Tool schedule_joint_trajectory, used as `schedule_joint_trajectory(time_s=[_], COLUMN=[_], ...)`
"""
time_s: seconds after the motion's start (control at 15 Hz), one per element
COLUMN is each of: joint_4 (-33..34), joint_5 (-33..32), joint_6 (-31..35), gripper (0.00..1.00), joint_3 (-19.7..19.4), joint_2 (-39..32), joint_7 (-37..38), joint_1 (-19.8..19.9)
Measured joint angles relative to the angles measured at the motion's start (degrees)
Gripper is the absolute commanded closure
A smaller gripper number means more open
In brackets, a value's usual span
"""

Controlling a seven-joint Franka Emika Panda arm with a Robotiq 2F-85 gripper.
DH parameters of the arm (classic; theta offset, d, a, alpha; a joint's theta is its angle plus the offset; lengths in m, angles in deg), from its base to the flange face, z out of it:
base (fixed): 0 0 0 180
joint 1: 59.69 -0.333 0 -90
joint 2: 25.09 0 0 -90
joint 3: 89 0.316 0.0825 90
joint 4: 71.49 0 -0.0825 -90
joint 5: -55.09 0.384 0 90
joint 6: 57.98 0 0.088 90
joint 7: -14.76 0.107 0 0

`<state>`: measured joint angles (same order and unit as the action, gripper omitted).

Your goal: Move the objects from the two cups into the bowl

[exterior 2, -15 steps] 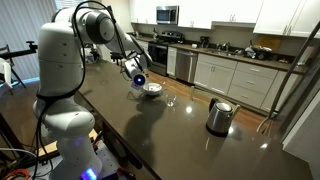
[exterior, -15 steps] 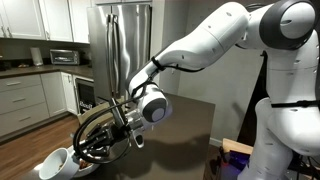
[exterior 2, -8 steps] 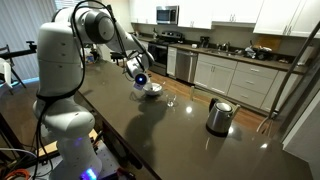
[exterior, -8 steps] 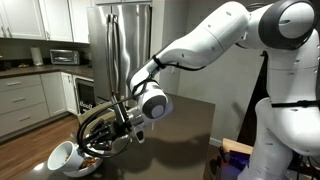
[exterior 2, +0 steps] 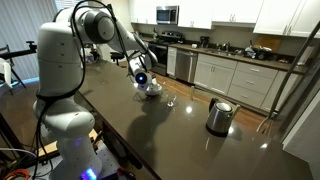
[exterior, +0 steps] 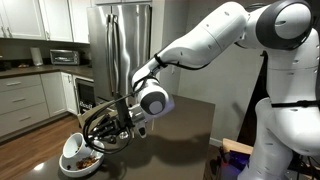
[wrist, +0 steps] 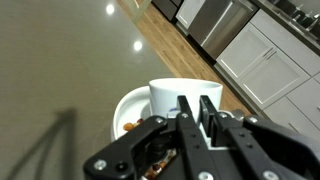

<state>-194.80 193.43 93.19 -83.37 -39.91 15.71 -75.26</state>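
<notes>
My gripper [wrist: 194, 112] is shut on the handle of the whitish cup [wrist: 178, 93] and holds it just over the white bowl [wrist: 124, 104]. Small brown-orange bits [wrist: 130, 126] lie in the bowl. In an exterior view the cup [exterior: 74, 147] hangs tipped well over above the bowl [exterior: 72, 169], with bits [exterior: 89, 158] showing inside, and the gripper [exterior: 103, 135] is beside it. In an exterior view the gripper [exterior 2: 142, 79] is over the bowl [exterior 2: 153, 89]. The clear glass tumbler [exterior 2: 172, 99] stands just beyond the bowl. The utensil does not show.
A steel kettle [exterior 2: 219, 116] with a black handle stands further along the dark countertop [exterior 2: 150, 135]. Kitchen cabinets [exterior 2: 235, 80] and an oven run behind. The counter edge drops to a wood floor [wrist: 190, 55] close to the bowl.
The cup was tipped over the bowl before and is still tipped now. Brown bits now show in the bowl.
</notes>
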Motion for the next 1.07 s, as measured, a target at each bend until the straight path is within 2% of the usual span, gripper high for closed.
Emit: schedule_joint_trajectory(time_s=[0.33,0.87,0.93,1.07], joint_4=[0.04,2.57,2.89,3.42], joint_5=[3.55,10.73,10.71,10.6], joint_6=[3.54,11.91,12.28,12.41], gripper=[0.94,0.94,0.85,0.85], joint_3=[0.09,-1.34,-2.17,-3.87], joint_2=[-0.33,-0.33,-0.33,-0.33], joint_7=[-8.33,-25.31,-26.01,-26.01], joint_1=[-1.46,-8.19,-8.99,-10.04])
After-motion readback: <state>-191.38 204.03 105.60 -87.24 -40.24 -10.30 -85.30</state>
